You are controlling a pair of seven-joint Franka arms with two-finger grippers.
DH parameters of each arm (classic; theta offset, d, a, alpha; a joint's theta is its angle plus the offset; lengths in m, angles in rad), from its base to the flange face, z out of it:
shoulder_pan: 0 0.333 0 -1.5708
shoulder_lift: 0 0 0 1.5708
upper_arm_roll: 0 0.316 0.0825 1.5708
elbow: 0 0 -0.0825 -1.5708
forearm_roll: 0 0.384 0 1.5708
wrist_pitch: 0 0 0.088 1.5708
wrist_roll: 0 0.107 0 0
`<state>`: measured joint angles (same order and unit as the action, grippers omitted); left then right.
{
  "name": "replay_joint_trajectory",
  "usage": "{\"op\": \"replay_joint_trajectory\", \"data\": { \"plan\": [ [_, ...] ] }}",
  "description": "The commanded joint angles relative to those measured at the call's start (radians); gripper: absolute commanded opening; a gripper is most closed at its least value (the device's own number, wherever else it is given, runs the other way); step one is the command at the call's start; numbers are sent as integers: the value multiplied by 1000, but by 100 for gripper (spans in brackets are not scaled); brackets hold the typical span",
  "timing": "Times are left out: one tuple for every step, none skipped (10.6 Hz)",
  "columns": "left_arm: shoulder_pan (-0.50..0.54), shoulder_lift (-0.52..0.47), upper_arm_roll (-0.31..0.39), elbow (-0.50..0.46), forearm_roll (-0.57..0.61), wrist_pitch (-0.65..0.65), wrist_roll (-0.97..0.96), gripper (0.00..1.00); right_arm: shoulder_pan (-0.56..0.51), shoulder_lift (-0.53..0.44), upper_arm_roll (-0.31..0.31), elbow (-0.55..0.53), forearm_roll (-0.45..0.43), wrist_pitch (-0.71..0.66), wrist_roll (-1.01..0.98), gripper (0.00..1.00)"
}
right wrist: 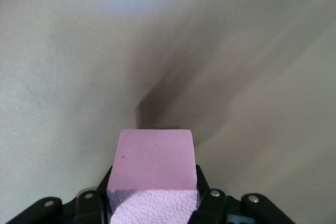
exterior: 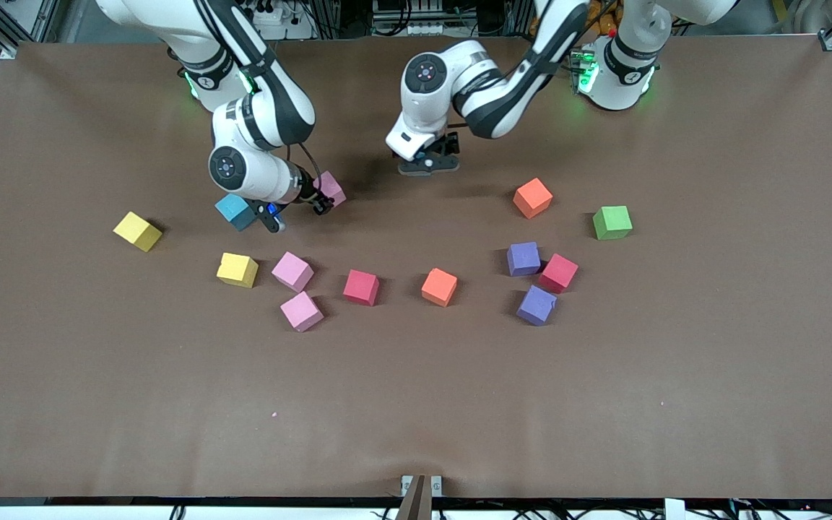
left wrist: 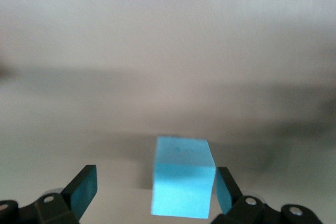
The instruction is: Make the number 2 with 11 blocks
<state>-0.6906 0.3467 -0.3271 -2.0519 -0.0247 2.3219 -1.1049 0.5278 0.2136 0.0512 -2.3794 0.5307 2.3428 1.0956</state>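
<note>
Nearest: a pink cube (exterior: 301,311) and a purple cube (exterior: 536,305), loose on the desk (exterior: 416,419). Farther off, more blocks (exterior: 361,287) scattered in a rough band, no digit laid out yet. Farther still, right tool (exterior: 323,196) pinching another pink block (exterior: 331,188), close beside a blue cube (exterior: 234,211). Left tool (exterior: 428,165) spread wide above a pale blue block (left wrist: 184,177), apparently resting on the desk. Probably light, soft foam: best pinched gently on two flat opposing faces.

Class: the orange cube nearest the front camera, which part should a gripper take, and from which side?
Take the orange cube by two opposite side faces, coming straight down from above. It lies flat on the table with bare space all round, so probably either pair of flat parallel faces suits.
</note>
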Motion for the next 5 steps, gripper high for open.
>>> {"op": "replay_joint_trajectory", "data": {
  "plan": [
    [124,-54,-6,-14,23,-36,-16,100,108,-22,6,-12,34,45,172,23],
    [184,-52,-4,-13,25,-41,-4,100,154,-22,4,-14,34,71,241,23],
    [248,-51,-4,-11,28,-41,6,100,167,-23,6,-17,34,73,297,21],
    [317,-48,-6,-2,63,-41,63,100,172,-31,6,-20,35,73,338,19],
    [353,-38,-4,22,74,-41,124,100,191,-33,6,-23,46,76,387,17]
  ]
}}
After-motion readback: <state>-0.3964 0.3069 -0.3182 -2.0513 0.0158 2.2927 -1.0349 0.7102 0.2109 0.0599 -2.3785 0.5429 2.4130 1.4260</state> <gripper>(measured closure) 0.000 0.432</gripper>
